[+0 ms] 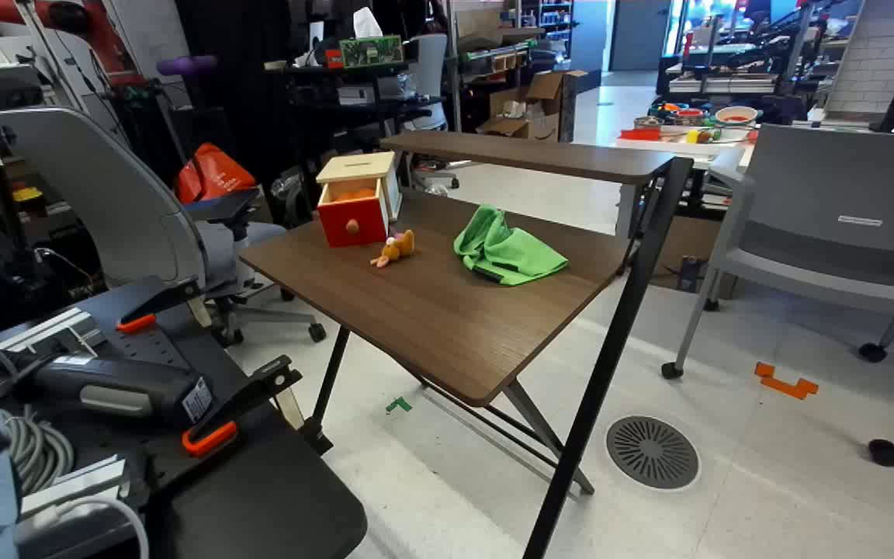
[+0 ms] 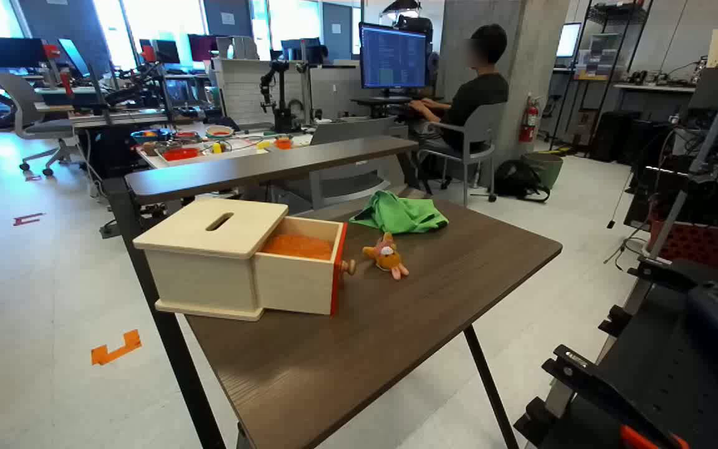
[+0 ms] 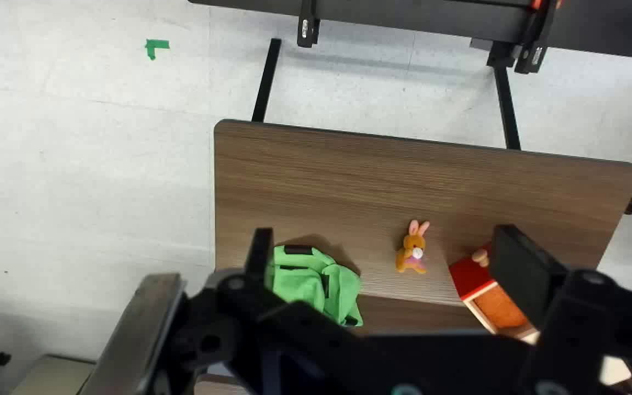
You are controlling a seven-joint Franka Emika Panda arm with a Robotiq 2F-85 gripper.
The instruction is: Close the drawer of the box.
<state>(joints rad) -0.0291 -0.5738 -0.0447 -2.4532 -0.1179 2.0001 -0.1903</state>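
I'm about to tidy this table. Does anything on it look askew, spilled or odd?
The wooden box has its red-fronted drawer sticking out instead of pushed in. The green cloth lies crumpled rather than folded, and a plush rabbit lies loose on the tabletop. I see no spill or damage.

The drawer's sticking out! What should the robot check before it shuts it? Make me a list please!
1. Drawer open, needing a push: ok, it sticks out of the box.
2. Pincer empty: ok, its jaws are apart with nothing held.
3. Pincer at the drawer: not ok, neither exterior view shows it there.
4. Bunny toy safe from bumps: cannot tell; it's near the knob, so it might get nudged.
5. Green cloth clear of the drawer: ok, it lies apart on the table.
6. Back of the box's inside free: cannot tell, hidden.
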